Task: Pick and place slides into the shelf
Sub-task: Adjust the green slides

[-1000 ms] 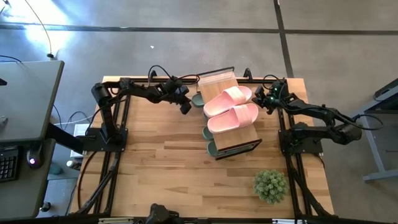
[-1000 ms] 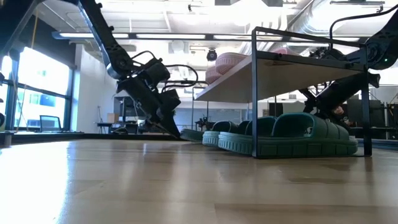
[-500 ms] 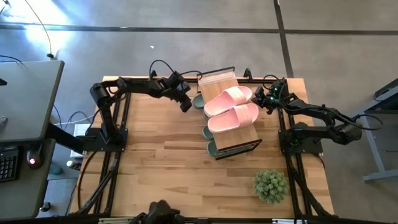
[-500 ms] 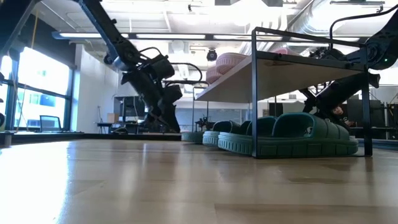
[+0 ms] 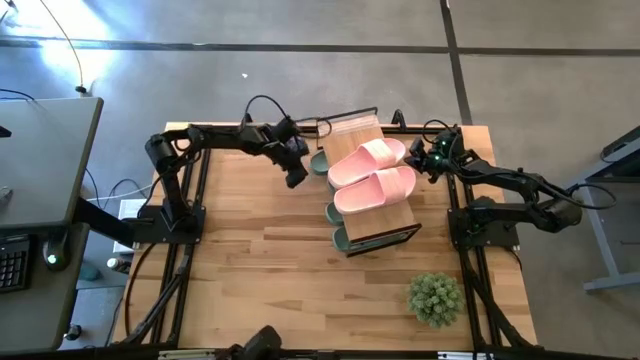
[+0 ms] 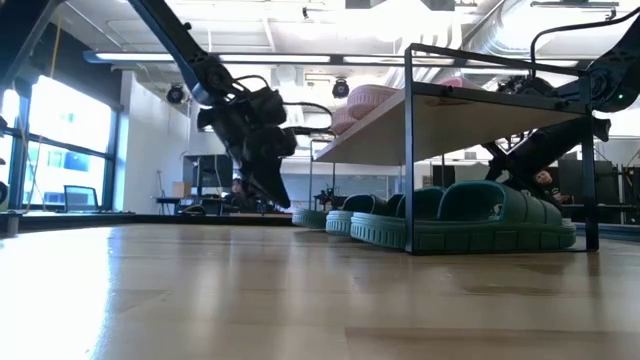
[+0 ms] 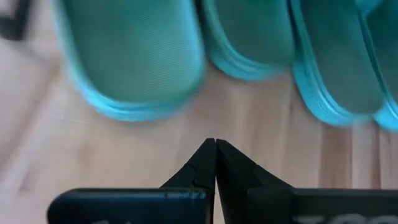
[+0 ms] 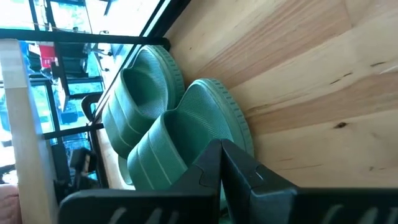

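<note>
On the near part of my wooden table (image 5: 270, 250) stands a small green potted plant (image 5: 435, 297), toward my right side and well apart from everything else. Farther in, near the table's middle, sits the shelf (image 5: 392, 221), a light slatted wooden panel on a thin black frame. A pale pink pair of slides (image 5: 371, 175) lies side by side on top of its panel. Under the panel, sage-green slides (image 6: 468, 216) rest on the tabletop, their ends poking out past the panel's edges in the overhead view; the level view shows them lined up in a row beneath the shelf. My left gripper (image 5: 296, 179) hangs just beside the shelf's left edge, off the tabletop, with its fingers pressed together and holding nothing; its wrist camera looks down past the closed fingertips (image 7: 214, 148) at the rounded ends of the green slides on the wood. My right gripper (image 5: 418, 162) sits beside the middle of the shelf's right edge, just beside the pink pair, its fingers also pressed together and empty, with two green slides (image 8: 171, 127) showing beyond them under the black frame. Beyond the table lies a grey floor (image 5: 300, 60), with a desk (image 5: 40, 190) off to my left.
</note>
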Robot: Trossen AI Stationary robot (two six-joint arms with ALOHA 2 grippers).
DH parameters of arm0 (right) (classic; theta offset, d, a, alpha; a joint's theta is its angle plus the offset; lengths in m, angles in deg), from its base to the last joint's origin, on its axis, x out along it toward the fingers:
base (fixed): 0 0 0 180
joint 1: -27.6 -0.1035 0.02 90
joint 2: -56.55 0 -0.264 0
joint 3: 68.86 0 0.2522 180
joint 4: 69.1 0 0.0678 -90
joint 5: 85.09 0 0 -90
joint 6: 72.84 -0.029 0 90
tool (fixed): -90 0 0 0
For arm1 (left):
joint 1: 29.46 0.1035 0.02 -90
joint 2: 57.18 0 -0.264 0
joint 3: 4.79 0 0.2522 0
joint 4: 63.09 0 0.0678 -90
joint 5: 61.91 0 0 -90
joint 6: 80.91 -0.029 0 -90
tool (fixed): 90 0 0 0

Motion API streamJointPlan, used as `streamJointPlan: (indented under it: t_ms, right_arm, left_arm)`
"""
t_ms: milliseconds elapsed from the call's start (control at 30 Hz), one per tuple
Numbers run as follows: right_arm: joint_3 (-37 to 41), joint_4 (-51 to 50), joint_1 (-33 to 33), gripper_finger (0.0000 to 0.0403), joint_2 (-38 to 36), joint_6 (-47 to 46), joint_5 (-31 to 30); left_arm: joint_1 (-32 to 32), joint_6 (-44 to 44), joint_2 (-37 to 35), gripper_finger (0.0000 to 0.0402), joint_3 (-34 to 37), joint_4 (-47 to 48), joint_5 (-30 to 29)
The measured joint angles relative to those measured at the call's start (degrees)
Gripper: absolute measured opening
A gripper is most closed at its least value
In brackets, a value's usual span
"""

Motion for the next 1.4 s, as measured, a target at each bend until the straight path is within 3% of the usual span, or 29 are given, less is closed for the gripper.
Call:
streamJointPlan:
  t_ms: [167, 333, 1067, 1400]
  right_arm:
    - [0.0, 0.5, 0.0, 0.0000, 0.0, 0.0, 0.0]
    - [0.0, 1.4, 0.0, 0.0000, 0.0, 0.0, 0.0]
    - [0.0, 1.4, 0.0, 0.0000, 0.0, -0.1, 0.0]
    - [0.0, 1.4, 0.0, 0.0000, 0.0, 0.0, 0.0]
  left_arm:
    - [-3.9, -0.6, 0.0, 0.0000, 0.0, -2.8, -2.1]
    - [-6.3, -0.3, 1.3, 0.0000, 0.0, -5.4, -10.4]
    - [-6.1, 1.7, 3.2, 0.0000, 0.1, -10.8, -23.3]
    - [-6.1, 2.2, 3.2, 0.0000, 0.1, -12.2, -26.4]
